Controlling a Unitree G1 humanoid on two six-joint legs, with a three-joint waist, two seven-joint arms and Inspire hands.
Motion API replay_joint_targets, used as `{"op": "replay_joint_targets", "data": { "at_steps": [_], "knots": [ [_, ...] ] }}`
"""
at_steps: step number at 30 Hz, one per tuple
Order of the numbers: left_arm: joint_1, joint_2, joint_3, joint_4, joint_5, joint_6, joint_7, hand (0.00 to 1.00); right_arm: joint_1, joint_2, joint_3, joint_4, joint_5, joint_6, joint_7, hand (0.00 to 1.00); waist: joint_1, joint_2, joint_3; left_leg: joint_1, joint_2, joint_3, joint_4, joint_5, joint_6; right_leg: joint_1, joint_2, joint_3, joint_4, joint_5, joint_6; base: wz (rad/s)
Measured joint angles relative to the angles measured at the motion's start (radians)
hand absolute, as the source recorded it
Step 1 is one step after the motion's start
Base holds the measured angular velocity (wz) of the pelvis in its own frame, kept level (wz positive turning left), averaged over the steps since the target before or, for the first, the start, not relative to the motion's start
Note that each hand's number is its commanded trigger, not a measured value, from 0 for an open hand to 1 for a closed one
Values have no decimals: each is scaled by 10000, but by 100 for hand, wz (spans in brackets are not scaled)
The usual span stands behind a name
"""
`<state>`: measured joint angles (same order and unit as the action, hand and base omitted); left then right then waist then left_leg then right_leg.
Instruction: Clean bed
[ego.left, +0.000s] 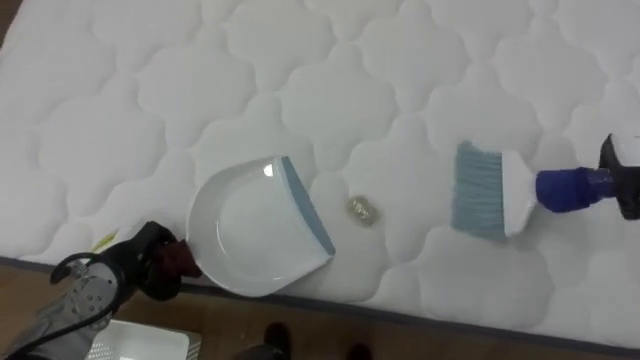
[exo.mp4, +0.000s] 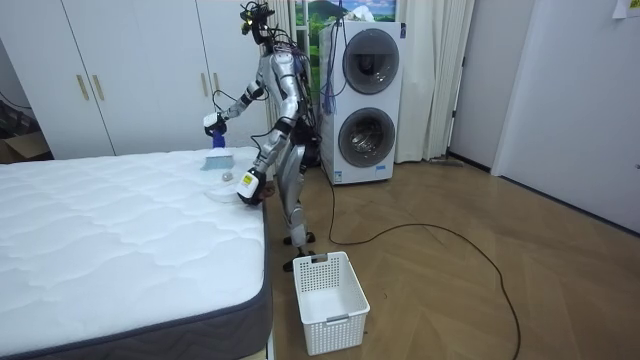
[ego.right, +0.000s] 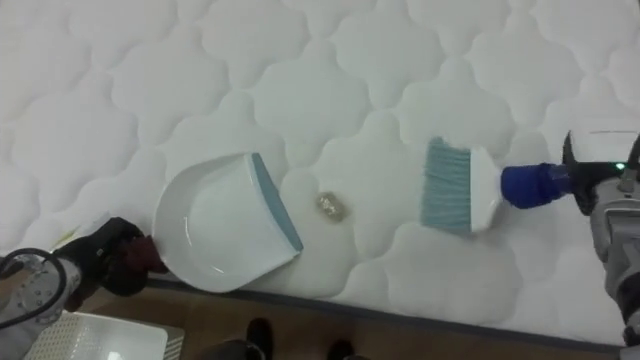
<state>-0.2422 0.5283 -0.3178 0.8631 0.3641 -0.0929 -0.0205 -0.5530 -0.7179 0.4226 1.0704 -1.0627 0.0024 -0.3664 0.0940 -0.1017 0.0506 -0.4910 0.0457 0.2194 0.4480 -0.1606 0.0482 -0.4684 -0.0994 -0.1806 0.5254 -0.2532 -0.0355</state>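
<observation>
1. Gripping a tool in each hand, the robot leans over the bed (ego.left: 400, 60). The left hand (ego.left: 150, 262) is curled round the handle of the white dustpan (ego.left: 250, 230), which lies flat on the mattress close to the near edge with its mouth facing right.
2. The right hand (ego.left: 622, 180) is closed round the blue handle of the brush (ego.left: 490, 190), bristles pointing at the pan. I cannot tell whether they touch the quilting.
3. The target is a small crumpled scrap (ego.left: 362, 209), sitting between the two tools, just beside the pan's blue lip and further from the brush.
4. Watch out: a fast or high sweep could flick the scrap past the lip, or sideways off the near edge onto the floor (exo.mp4: 450, 290).
5. The soft mattress dips, so the lip may sit proud and the scrap could slide underneath. A hard shove from the brush might also push the pan itself toward the edge.
6. The eye views give the scrap and the gaps on either side of it. The room view gives the stance: the robot at the bed's side, bent forward, with a white basket (exo.mp4: 330, 290) on the floor beside its feet and washing machines (exo.mp4: 365, 100) behind.
</observation>
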Motion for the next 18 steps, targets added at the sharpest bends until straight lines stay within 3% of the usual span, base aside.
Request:
{"op": "replay_joint_targets", "data": {
  "at_steps": [3, 7, 18],
  "knots": [
    [-7, 199, 16, 3, -4, -19, -5, 100, 2, -12, 61, -657, -1171, 15, -49, 100, 6, -196, 22, -3, 56, 5, -55, 19, -34, -5, 72, -11, -108, 60, -38, -5],
    [-10, 423, 15, -3, -3, -111, -109, 100, 2, -13, 245, -1439, -2065, -1, -157, 100, -32, -292, 8, 1, 171, -33, -64, 15, -91, 135, 164, -224, -378, 161, -104, -2],
    [89, 454, 91, -29, 4, -291, -157, 100, 100, -2, 309, -3017, -2727, -19, -231, 100, 94, -346, -4, 27, 218, -27, -176, 22, -119, 231, 234, -303, -598, 277, -98, -1]
  ]
}}
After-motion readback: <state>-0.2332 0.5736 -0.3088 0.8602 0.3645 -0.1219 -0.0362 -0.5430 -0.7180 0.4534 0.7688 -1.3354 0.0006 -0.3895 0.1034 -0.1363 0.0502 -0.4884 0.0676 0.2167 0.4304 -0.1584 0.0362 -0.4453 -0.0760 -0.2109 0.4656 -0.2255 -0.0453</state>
